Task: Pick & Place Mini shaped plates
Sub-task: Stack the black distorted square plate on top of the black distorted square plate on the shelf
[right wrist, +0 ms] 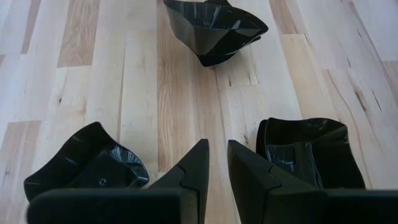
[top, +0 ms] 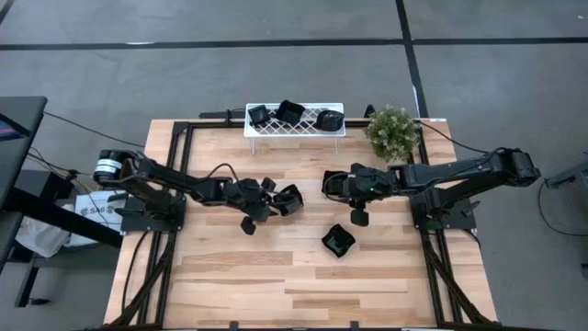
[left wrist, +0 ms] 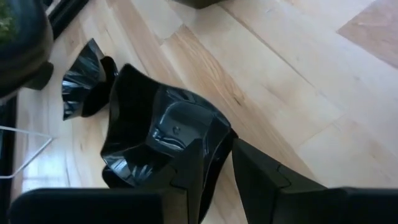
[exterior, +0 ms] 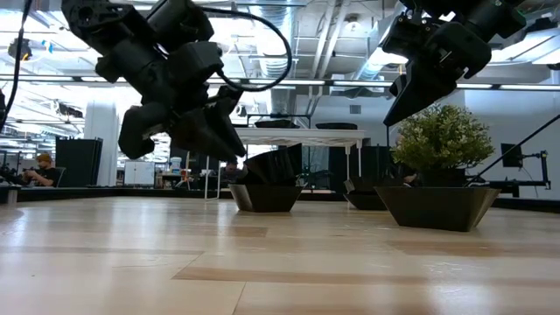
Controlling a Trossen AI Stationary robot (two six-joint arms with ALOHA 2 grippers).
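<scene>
Gripping a mini plate by its rim: L gripper (left wrist: 219, 158) at mid-table, R gripper (right wrist: 217, 149) empty close by.

L gripper's jaws are part-closed w/ one finger inside and one outside the wall of a deep black dish (left wrist: 161, 130). That is prob. the only hold its angular rim allows. The dish looks tilted; can't tell if it is clear of the table (top: 230, 276). R gripper hovers over the wood w/ fingers a narrow gap apart and nothing between them, prob. pre-set for a thin rim. Two loose dishes (right wrist: 311, 155) (right wrist: 87, 165) lie just beside its fingers, and the third dish is the one at the L gripper. Three racked dishes (top: 290, 111) rest on the white rack (top: 294, 130) at the back, beside a potted plant (top: 392, 131), so the rack is likely the drop-off.
</scene>
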